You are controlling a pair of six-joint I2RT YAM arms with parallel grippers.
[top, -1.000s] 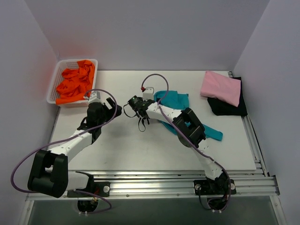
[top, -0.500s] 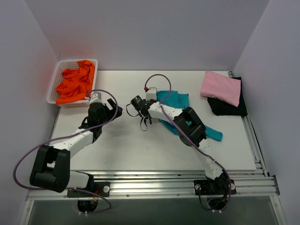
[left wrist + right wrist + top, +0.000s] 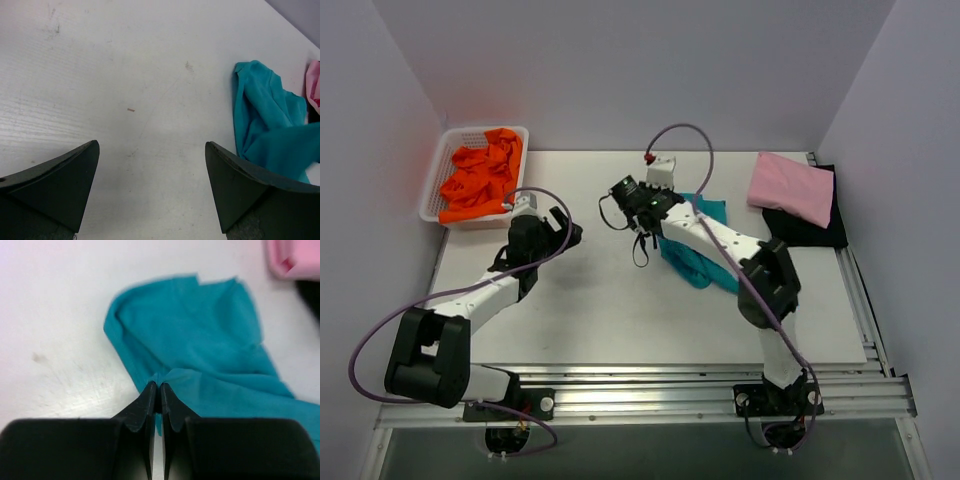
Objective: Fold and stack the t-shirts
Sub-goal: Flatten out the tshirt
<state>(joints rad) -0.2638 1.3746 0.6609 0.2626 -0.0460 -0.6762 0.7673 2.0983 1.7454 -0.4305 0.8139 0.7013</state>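
A teal t-shirt [image 3: 694, 256] lies crumpled at mid-table, also visible in the left wrist view [image 3: 265, 125]. My right gripper [image 3: 642, 205] is shut on the left edge of it, and a fold of teal cloth [image 3: 200, 350] is pinched between the fingertips [image 3: 160, 385]. A folded pink t-shirt [image 3: 790, 187] rests on a black one [image 3: 805, 230] at the back right. Orange t-shirts [image 3: 480, 175] fill the basket. My left gripper [image 3: 563, 228] hovers open over bare table [image 3: 151, 145], left of the teal shirt, holding nothing.
The white mesh basket [image 3: 433, 185] stands at the back left corner. A metal rail [image 3: 855, 280] runs along the table's right edge. White walls enclose the back and both sides. A purple cable [image 3: 685, 135] loops above the right wrist.
My right gripper shut on the teal shirt's edge and moved back and to the right, dragging the shirt's long tail in from the right. The left arm barely moved.
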